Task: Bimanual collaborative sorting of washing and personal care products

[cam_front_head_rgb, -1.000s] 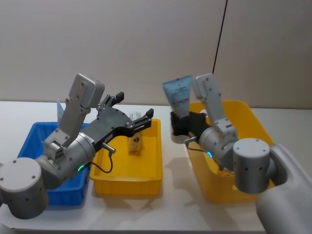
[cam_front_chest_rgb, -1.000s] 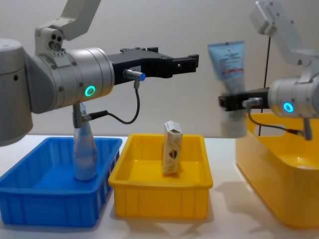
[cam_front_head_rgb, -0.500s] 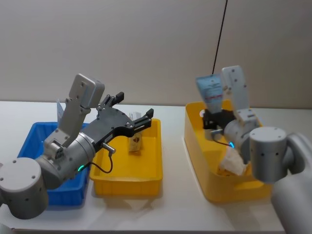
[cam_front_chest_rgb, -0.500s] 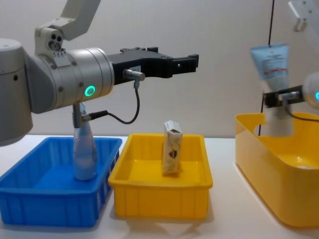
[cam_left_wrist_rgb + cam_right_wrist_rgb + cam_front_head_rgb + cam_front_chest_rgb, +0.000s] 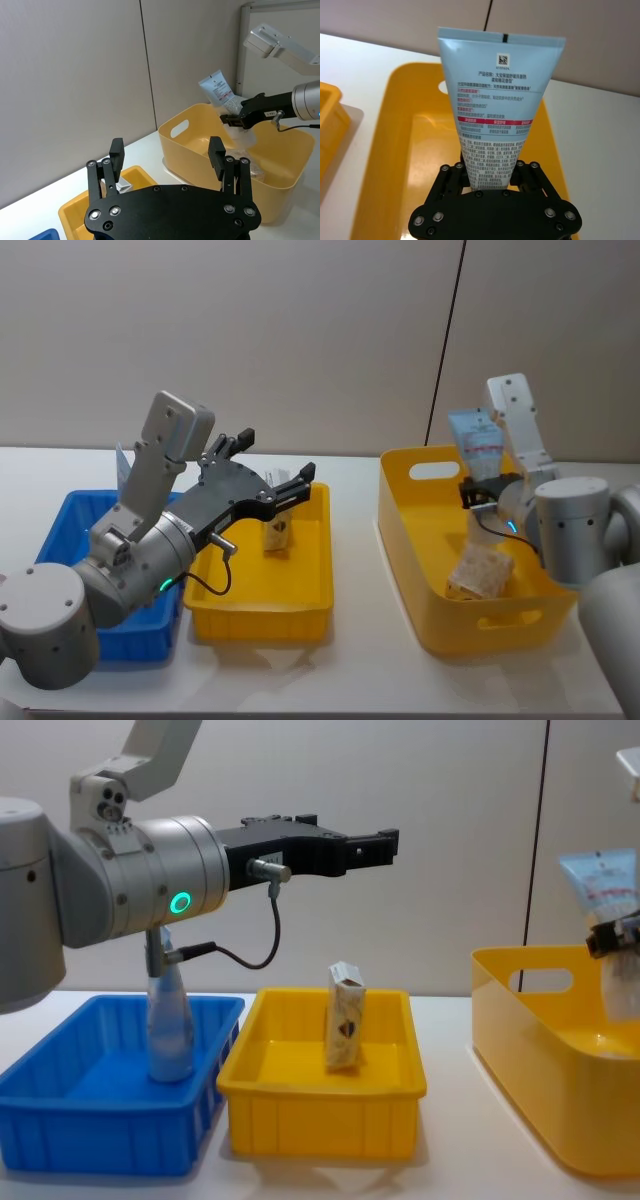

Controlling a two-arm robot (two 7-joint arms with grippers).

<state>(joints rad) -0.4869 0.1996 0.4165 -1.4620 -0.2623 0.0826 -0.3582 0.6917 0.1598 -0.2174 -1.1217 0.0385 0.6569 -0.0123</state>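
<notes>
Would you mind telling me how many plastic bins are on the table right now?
3: a blue bin on the robot's left, a small yellow bin in the middle, and a large yellow bin on the right. None appears hidden.

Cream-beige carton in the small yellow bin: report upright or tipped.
Upright: the cream-beige carton stands on its narrow end on the small yellow bin's floor, its folded top uppermost.
</notes>
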